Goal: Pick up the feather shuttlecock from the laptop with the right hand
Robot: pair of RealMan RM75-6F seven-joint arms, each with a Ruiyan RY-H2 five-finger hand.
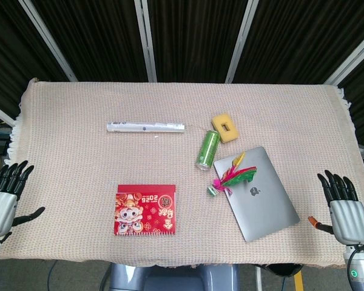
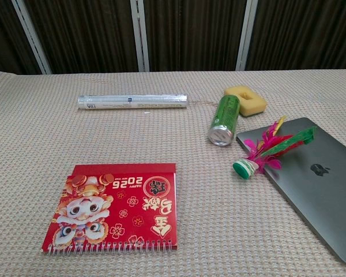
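Note:
The feather shuttlecock (image 1: 232,176) (image 2: 268,151) has pink, green and yellow feathers lying on the far-left corner of the closed grey laptop (image 1: 261,200) (image 2: 320,184); its green base hangs off the laptop's edge onto the cloth. My right hand (image 1: 344,206) is at the table's right front edge, fingers spread and holding nothing, well to the right of the laptop. At the left front edge my left hand (image 1: 5,197) also has its fingers apart and holds nothing. Neither hand shows in the chest view.
A green can (image 1: 207,150) (image 2: 224,119) lies on its side just left of the laptop, a yellow sponge (image 1: 225,128) (image 2: 245,99) beyond it. A silver roll (image 1: 145,127) (image 2: 132,101) lies mid-table. A red 2026 calendar (image 1: 145,210) (image 2: 115,208) lies front left.

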